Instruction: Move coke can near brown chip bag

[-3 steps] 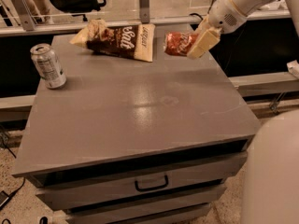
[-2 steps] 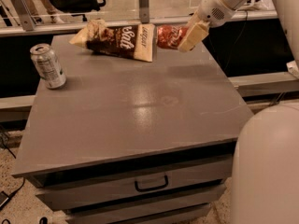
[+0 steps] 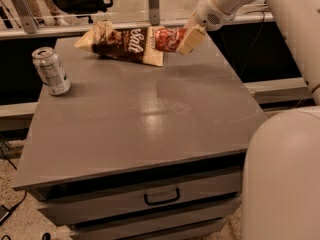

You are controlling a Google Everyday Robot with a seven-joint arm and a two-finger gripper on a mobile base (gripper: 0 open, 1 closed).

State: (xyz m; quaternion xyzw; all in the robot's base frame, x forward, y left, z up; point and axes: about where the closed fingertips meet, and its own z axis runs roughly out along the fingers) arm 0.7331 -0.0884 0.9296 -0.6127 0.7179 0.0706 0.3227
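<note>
The brown chip bag [image 3: 122,43] lies crinkled at the far edge of the grey table [image 3: 150,114], its white "Salt" lettering showing. The red coke can [image 3: 166,38] lies sideways in my gripper [image 3: 179,39], held just above the table at the bag's right end, touching or nearly touching it. The gripper comes in from the upper right on the white arm, and its cream fingers [image 3: 191,39] are shut on the can.
A silver-grey can [image 3: 50,70] stands near the table's left edge. The table has drawers [image 3: 160,196] in front. A metal railing [image 3: 150,4] runs behind the table. My white base [image 3: 282,179] fills the lower right.
The gripper has carried the coke can leftward along the table's far edge, from well right of the bag to right beside the bag's right end.
</note>
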